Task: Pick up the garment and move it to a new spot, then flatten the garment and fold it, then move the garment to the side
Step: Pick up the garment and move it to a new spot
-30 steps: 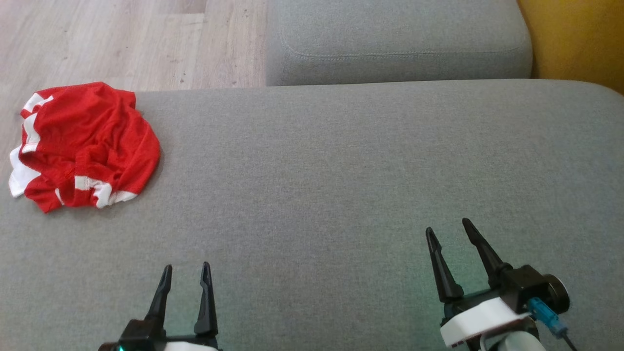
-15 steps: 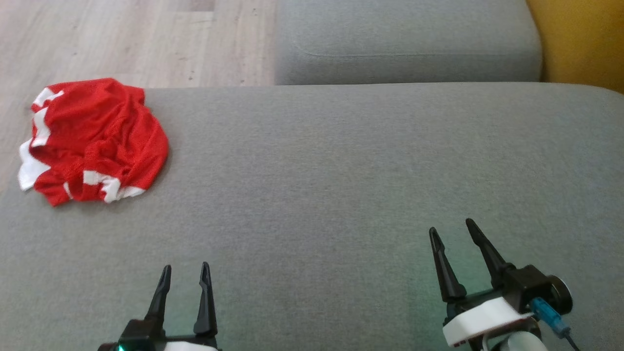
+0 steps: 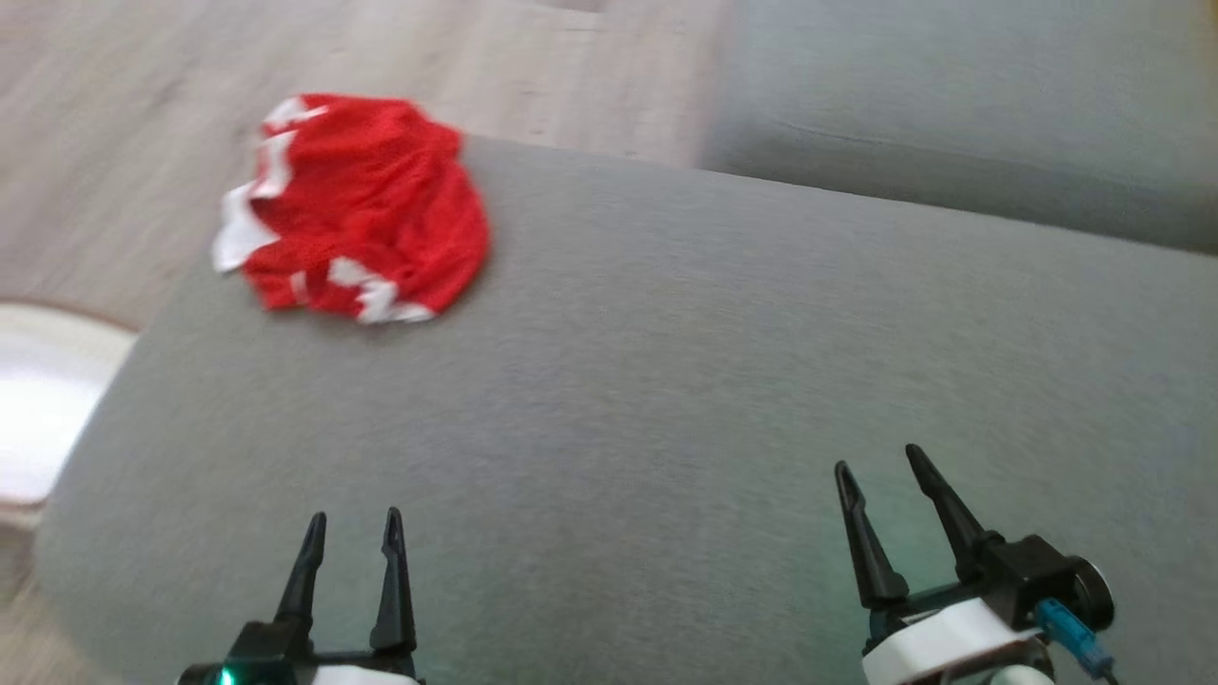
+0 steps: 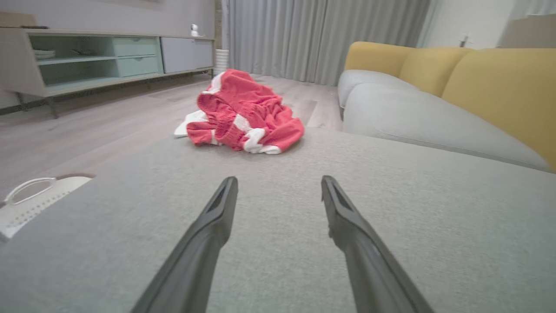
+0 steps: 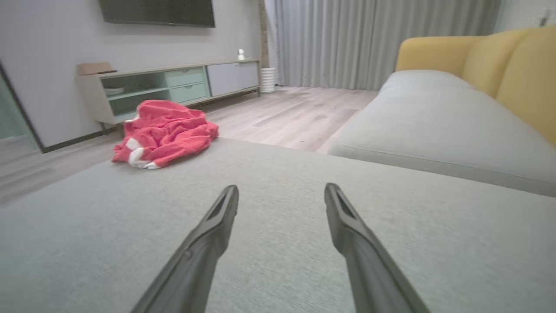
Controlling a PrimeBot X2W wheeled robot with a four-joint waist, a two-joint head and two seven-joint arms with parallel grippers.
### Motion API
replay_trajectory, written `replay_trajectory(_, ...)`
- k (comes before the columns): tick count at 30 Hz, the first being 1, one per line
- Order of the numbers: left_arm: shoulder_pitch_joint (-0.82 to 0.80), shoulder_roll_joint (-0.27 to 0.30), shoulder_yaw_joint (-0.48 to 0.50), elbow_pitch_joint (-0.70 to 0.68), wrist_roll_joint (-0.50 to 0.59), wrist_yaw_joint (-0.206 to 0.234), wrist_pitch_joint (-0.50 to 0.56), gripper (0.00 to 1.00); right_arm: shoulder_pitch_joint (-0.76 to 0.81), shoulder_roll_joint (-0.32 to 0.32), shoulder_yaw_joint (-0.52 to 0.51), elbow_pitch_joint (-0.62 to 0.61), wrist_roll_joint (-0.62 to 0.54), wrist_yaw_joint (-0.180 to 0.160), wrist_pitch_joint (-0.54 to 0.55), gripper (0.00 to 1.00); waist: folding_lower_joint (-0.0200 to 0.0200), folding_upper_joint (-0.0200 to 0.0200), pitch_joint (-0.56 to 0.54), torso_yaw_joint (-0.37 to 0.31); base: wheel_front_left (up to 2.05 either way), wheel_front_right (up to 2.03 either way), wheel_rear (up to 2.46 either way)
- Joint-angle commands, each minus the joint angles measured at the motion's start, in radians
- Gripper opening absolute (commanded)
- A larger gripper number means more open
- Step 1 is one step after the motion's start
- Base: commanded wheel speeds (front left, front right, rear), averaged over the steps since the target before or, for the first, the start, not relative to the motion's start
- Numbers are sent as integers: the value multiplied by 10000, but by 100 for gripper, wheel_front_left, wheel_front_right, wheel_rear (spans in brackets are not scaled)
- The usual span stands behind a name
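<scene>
On the far left of the sofa seat [image 3: 666,381], the garment [image 3: 362,205] is seen crumpled, not yet picked up; left gripper [image 3: 354,517] and right gripper [image 3: 877,458] are held open, empty.

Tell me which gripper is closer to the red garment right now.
Left. The left gripper points almost straight at the red garment; the right gripper is well off to its right. Neither touches it.

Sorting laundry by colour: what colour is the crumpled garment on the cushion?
The garment is red with white trim, clearest in the left wrist view.
</scene>
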Motion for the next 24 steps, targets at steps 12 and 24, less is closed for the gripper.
replay_trajectory(12, -135, 224, 262, -492, -70, 121, -50, 100, -410, -75, 626, -288, 97, -7, -124, 100, 0, -1, -79, 2028, 0, 0, 0)
replay_trajectory(24, -54, 276, 400, -654, -231, 244, -73, 100, -436, -75, 583, -297, -64, -7, -124, 100, 0, -1, 59, 2042, 0, 0, 0)
